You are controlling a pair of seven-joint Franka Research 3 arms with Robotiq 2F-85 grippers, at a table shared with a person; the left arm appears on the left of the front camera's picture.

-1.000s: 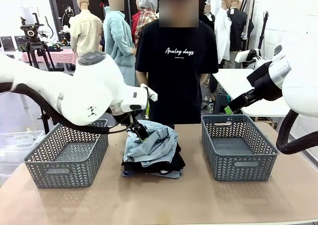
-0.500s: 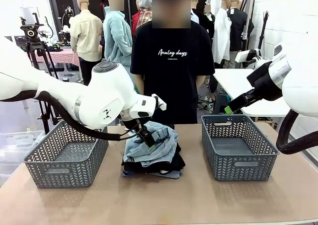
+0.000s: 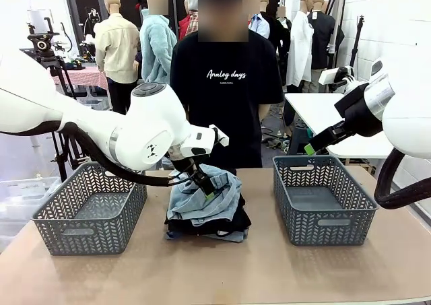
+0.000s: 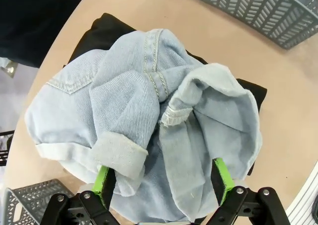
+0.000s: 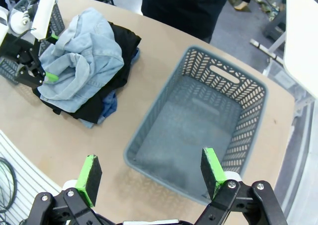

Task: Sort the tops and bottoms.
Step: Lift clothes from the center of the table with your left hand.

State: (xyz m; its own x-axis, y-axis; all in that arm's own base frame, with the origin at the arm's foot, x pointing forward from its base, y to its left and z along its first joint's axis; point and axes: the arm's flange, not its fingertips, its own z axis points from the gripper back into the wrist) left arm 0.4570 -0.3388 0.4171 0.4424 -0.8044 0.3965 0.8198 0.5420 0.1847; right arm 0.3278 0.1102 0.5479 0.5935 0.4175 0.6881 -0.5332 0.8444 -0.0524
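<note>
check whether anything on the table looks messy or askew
The denim shorts lie crumpled and skewed on the black top, one cuffed hem flipped up. Nothing looks spilled or damaged.

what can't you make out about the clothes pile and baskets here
- black top: left wrist view, mostly buried under the denim shorts
- pile's bottom layer: front view, just a blue edge under the black top, garment unclear
- left basket floor: front view, partly hidden by its near wall
</note>
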